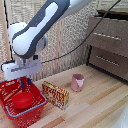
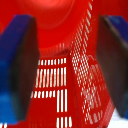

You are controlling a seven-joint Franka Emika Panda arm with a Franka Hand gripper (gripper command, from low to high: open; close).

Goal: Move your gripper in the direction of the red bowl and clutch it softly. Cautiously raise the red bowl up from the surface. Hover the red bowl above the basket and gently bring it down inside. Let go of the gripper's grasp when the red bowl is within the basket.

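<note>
The red bowl [image 1: 22,101] lies inside the red mesh basket [image 1: 39,106] at the exterior view's left. My gripper [image 1: 25,83] hangs over the basket's back wall, behind the bowl, its dark blue fingertips [image 1: 29,81] pointing down. In the wrist view the two fingers [image 2: 20,65] stand partly apart with nothing between them. The glossy bowl [image 2: 55,20] and the basket's mesh wall [image 2: 55,75] show beyond them. The gripper is partly open and does not hold the bowl.
A yellow-red box [image 1: 55,95] stands on the wooden table right beside the basket. A pink cup [image 1: 77,82] stands further toward the exterior view's right. A dark drawer cabinet [image 1: 110,42] stands at the back right. A black cable [image 1: 85,42] trails from the arm.
</note>
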